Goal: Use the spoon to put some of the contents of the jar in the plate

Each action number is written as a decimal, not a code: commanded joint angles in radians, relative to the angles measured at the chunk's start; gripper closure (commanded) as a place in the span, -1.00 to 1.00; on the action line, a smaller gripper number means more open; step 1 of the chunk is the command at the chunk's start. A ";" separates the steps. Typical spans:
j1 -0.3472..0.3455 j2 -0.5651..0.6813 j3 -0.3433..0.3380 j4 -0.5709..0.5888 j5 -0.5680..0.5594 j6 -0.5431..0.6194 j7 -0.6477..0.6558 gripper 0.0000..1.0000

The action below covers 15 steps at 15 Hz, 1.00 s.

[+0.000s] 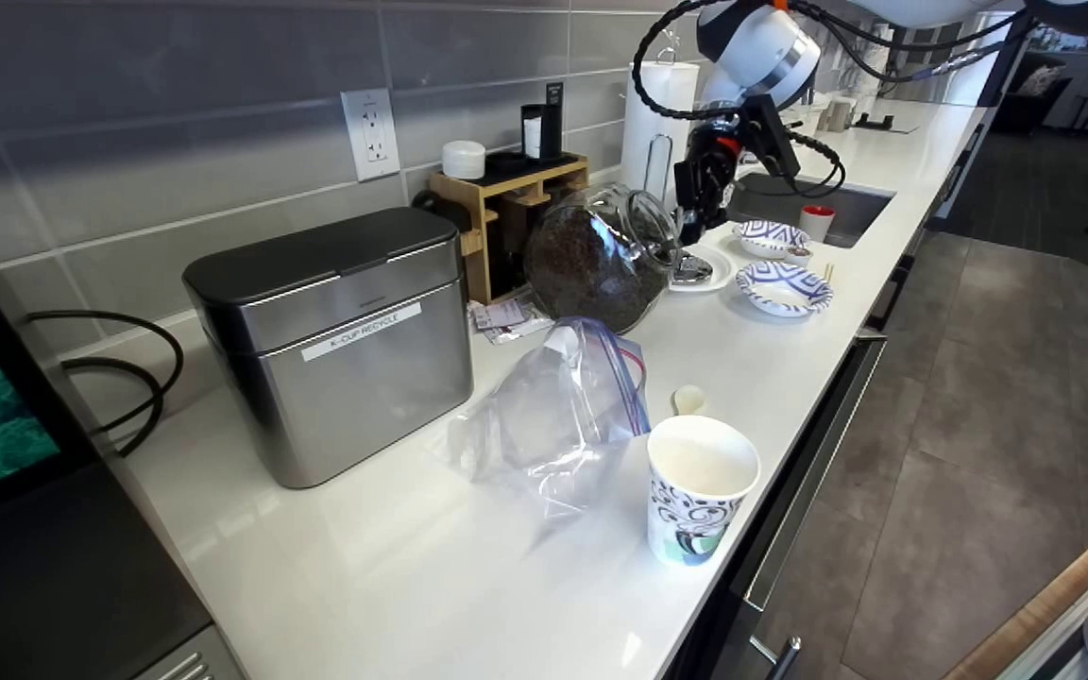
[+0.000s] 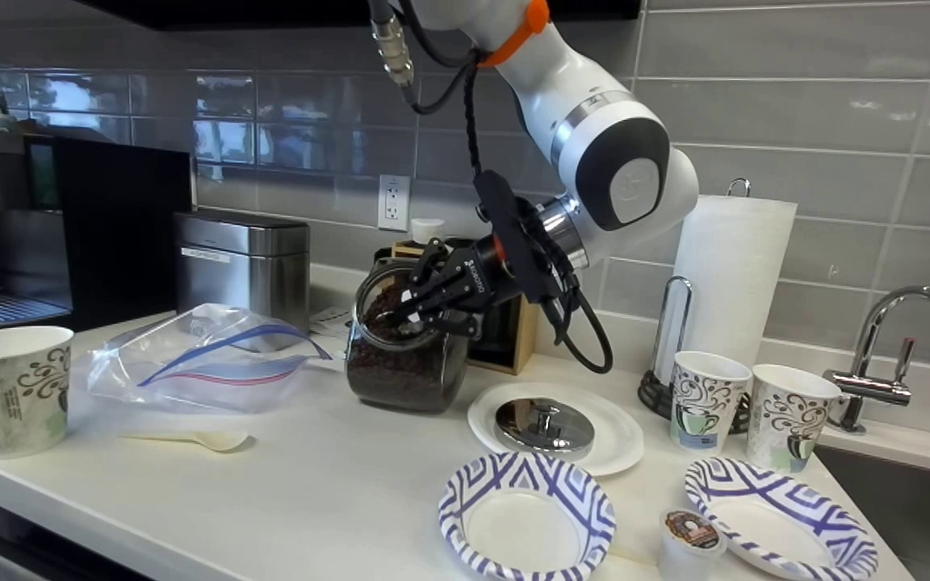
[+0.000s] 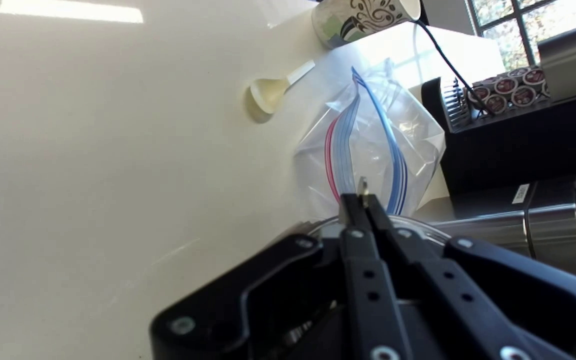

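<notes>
A clear glass jar (image 1: 591, 264) with dark brown contents stands on the counter, its round mouth facing slantwise; it also shows in an exterior view (image 2: 400, 379). My gripper (image 2: 404, 311) is at the jar's mouth, fingers pointing down into it. The fingertips (image 3: 360, 200) are shut on a thin shiny metal spoon (image 3: 363, 186), seen edge-on in the wrist view. A metal part of the spoon (image 2: 411, 328) shows inside the mouth; the rest is hidden. A blue-patterned white plate (image 2: 523, 528) lies in front of the jar, its middle bare; it also shows in an exterior view (image 1: 783, 291).
A white plate (image 2: 485, 403) bears a metal lid (image 2: 544, 428). A second patterned plate (image 2: 780, 524), a pod (image 2: 687, 545), cups (image 2: 707, 403) and paper towels (image 2: 735, 282) stand nearby. A plastic bag (image 1: 558, 406), pale spoon (image 1: 688, 399), cup (image 1: 700, 501) and bin (image 1: 365, 359) lie opposite.
</notes>
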 commanded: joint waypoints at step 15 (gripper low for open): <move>-0.057 0.013 0.065 -0.005 0.058 0.043 -0.153 0.98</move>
